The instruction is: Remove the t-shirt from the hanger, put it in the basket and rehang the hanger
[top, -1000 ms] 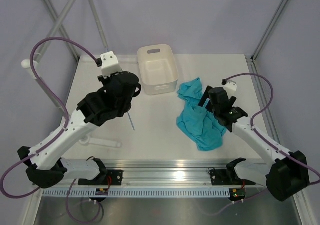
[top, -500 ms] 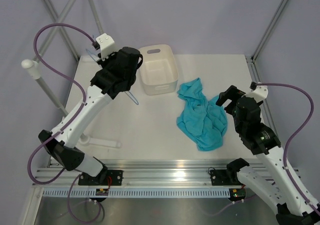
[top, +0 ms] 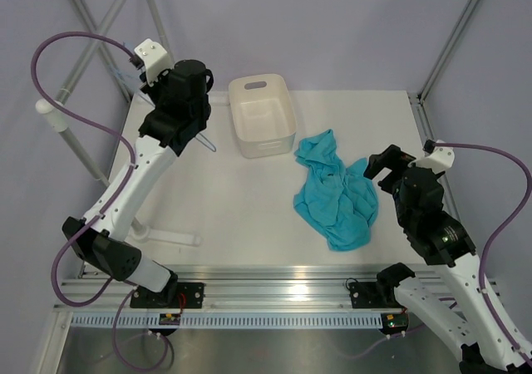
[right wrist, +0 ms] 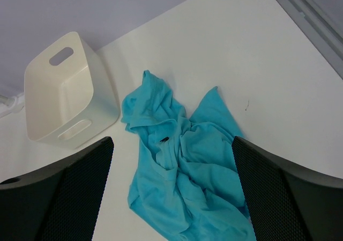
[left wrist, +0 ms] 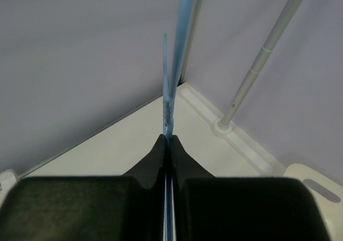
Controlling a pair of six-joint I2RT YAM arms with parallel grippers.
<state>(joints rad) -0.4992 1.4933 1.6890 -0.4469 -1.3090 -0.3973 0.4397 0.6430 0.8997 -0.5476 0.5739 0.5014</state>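
Note:
The teal t-shirt (top: 332,195) lies crumpled on the table right of centre, off the hanger. It also shows in the right wrist view (right wrist: 182,171), with its dark tag facing up. My left gripper (left wrist: 168,140) is shut on the thin light-blue hanger (left wrist: 172,85) and holds it high over the table's far left corner. In the top view the left gripper (top: 184,125) is left of the tub, with a bit of hanger wire (top: 209,145) showing below it. My right gripper (top: 381,164) is open and empty, raised above the shirt's right side (right wrist: 171,144).
A white tub (top: 263,116) stands at the back centre, just left of the shirt, and shows in the right wrist view (right wrist: 61,91). A grey-white rack pole (top: 73,145) rises at the left and its base (top: 170,236) lies on the table. Frame poles (left wrist: 260,64) stand at the corners.
My left arm has lifted and swung back to the far left with the hanger. My right arm has drawn back and up from the shirt, which stays on the table.

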